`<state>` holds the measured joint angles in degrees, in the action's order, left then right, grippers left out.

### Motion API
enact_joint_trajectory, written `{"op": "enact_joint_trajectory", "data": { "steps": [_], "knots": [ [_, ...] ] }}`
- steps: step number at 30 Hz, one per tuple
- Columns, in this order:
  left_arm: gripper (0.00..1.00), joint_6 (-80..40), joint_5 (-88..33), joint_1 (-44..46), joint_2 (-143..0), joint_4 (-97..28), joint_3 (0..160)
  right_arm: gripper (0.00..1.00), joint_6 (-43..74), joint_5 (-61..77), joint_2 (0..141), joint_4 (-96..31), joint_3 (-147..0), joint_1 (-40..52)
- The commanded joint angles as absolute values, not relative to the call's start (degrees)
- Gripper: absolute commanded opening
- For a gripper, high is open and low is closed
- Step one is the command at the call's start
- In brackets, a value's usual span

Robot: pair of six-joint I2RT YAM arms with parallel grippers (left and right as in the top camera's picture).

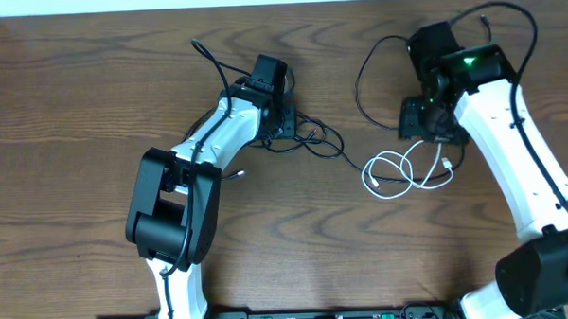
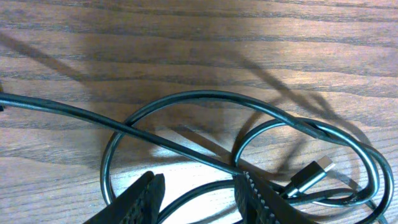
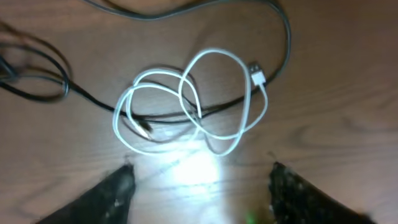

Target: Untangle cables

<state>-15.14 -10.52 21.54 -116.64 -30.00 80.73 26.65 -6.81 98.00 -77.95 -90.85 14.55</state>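
Tool (image 3: 200, 169) of right arm (image 1: 511, 142) hangs open above white cord (image 3: 191, 111)

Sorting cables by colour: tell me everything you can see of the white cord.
The white cord is thin, smooth and plastic-looking. It lies loosely coiled in several overlapping loops, flat on the wooden table, with a silver-tipped plug on one end. The black cord crosses its coil. The open right end effector hovers near it without touching.
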Motion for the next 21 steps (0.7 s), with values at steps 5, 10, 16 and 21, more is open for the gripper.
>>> {"op": "enact_joint_trajectory", "data": {
  "steps": [5,10,16,21],
  "knots": [
    [0.43,-14.66,-9.78,21.54,-117.60,-30.33,80.44,0.96,22.52,-3.60,98.59,-73.17,-82.08,13.91],
    [0.43,-14.66,-9.78,21.54,-117.60,-30.33,80.44,0.97,10.50,4.64,98.59,-64.53,-75.83,13.23],
    [0.43,-14.66,-9.78,21.54,-117.60,-30.35,80.44,0.87,9.15,2.26,98.59,-53.43,-68.42,13.54],
    [0.43,-14.66,-9.78,21.54,-117.60,-30.35,80.44,0.77,9.13,-0.54,98.59,-43.27,-61.10,13.58]
  ]
}}
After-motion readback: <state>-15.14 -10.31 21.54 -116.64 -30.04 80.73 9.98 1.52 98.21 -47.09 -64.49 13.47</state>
